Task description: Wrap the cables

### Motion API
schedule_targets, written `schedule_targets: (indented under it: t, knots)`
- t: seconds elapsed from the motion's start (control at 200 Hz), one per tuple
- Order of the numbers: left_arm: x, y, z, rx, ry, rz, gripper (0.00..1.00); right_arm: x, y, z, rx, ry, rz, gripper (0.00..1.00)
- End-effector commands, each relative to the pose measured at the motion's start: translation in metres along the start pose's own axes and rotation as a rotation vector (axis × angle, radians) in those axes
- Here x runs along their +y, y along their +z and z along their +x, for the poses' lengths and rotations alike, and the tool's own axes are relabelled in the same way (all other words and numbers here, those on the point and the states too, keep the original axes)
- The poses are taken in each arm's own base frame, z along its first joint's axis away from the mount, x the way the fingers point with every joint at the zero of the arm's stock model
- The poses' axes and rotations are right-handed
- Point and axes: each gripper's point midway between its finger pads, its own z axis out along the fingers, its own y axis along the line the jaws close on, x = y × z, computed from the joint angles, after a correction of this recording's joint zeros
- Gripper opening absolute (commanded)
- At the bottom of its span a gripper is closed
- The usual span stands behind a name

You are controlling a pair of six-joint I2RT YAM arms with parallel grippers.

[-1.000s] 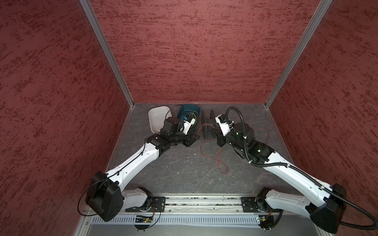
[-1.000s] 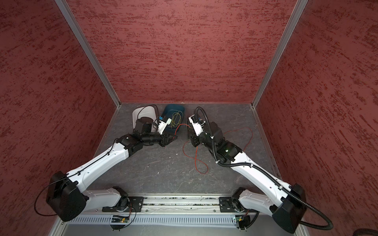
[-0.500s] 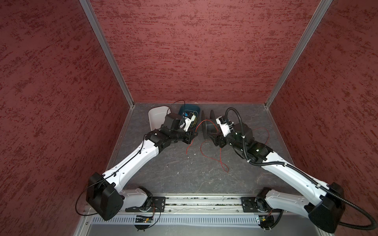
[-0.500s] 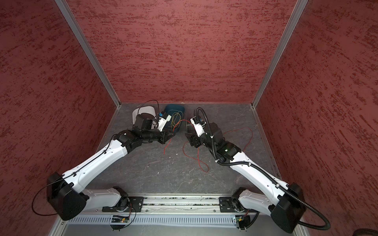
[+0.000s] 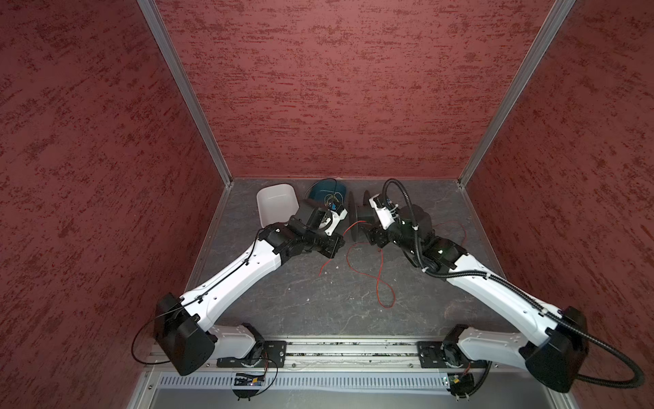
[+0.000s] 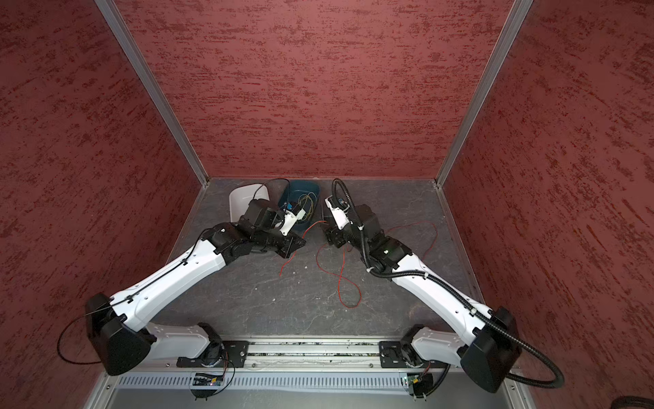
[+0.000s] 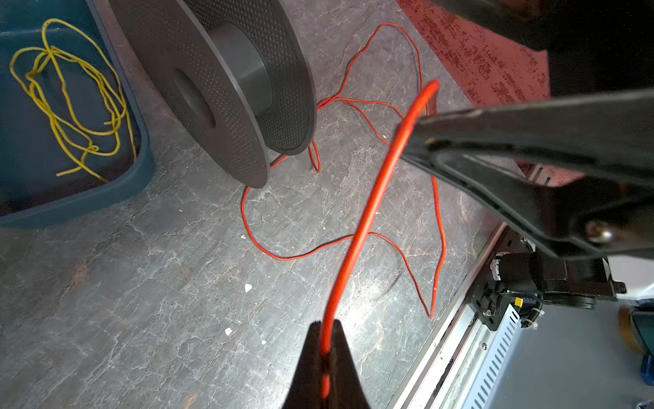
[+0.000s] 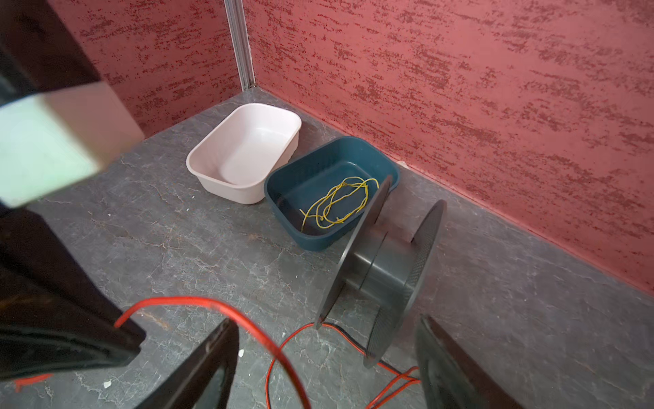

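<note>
A thin red cable [image 7: 370,209] sprawls in loose loops across the middle of the grey table [image 5: 318,311], one strand running under an empty dark spool [image 8: 385,269] that stands on its rims near the back edge. The left gripper [image 7: 325,327] is clenched on the cable, lifting a stretch clear of the table, probably to lead it onto the spool's bare hub. The right gripper [image 8: 325,322] faces the spool with its fingers spread and grasping nothing, seemingly ready for a fresh hold. Beside the spool sits a teal bin [image 8: 318,242] holding yellow wires [image 8: 336,202], then an empty white bin [image 8: 226,184] toward the back left corner.
</note>
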Motion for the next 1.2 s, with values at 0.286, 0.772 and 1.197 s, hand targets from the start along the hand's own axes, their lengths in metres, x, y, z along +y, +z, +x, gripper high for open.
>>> schedule_targets:
  t: [0.286,0.772,1.197]
  knots:
    - [0.0,-0.021,-0.019,-0.074,0.02,-0.001,0.03,0.015,0.001,0.0,-0.028,-0.073,-0.093,0.16]
    - [0.01,-0.034,-0.078,-0.319,-0.123,0.075,0.02,0.034,-0.015,0.029,-0.095,0.107,-0.2,0.0]
    - [0.021,-0.015,-0.074,-0.254,-0.147,0.062,0.48,-0.021,-0.032,0.021,-0.134,0.123,0.115,0.0]
